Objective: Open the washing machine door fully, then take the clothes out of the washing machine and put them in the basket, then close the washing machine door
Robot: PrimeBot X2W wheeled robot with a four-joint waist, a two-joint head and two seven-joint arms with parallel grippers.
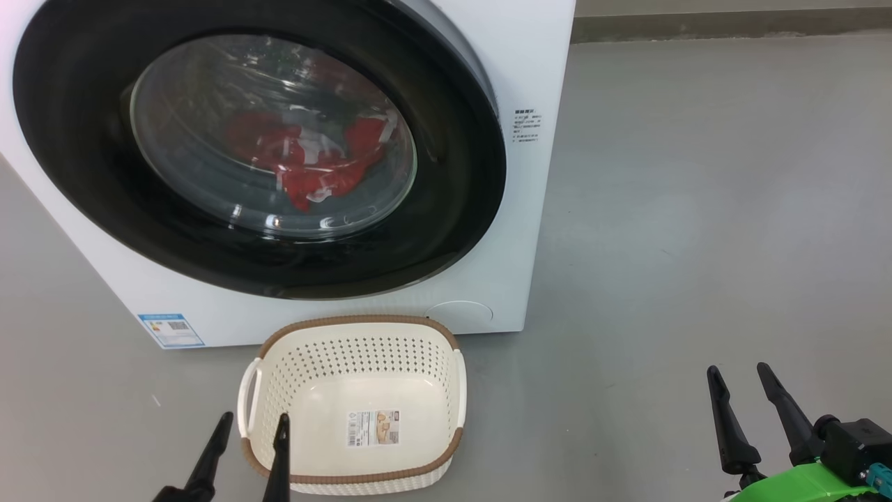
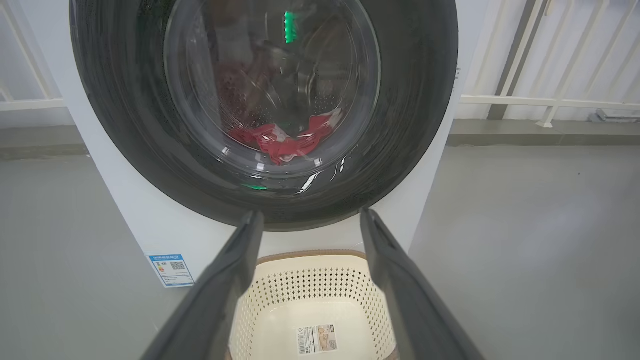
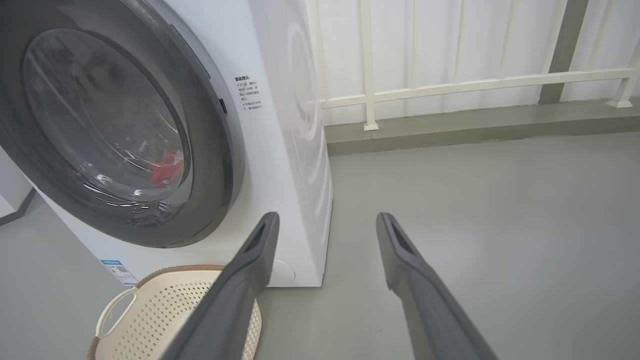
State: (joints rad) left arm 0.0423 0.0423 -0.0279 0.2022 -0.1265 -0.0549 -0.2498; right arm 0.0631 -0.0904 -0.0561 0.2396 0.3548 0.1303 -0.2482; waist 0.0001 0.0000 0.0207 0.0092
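Washing machine door (image 1: 195,139) closed; clothes (image 1: 320,164) seemingly red-white.

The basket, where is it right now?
In the head view's lower middle the basket stands on the floor before the washing machine, under its door, beside the left end effector.

Big black-ringed door (image 1: 90,174) sits across the front of the white washing machine (image 1: 529,209), with red-and-white clothes (image 1: 313,157) visible through the glass. The basket (image 1: 362,359) is on the floor (image 1: 697,209) just in front, holding only a sticker (image 1: 374,427). The left tool (image 1: 254,416) is spread at the basket's left edge. The right tool (image 1: 737,368) is spread over the floor, well apart from the basket.
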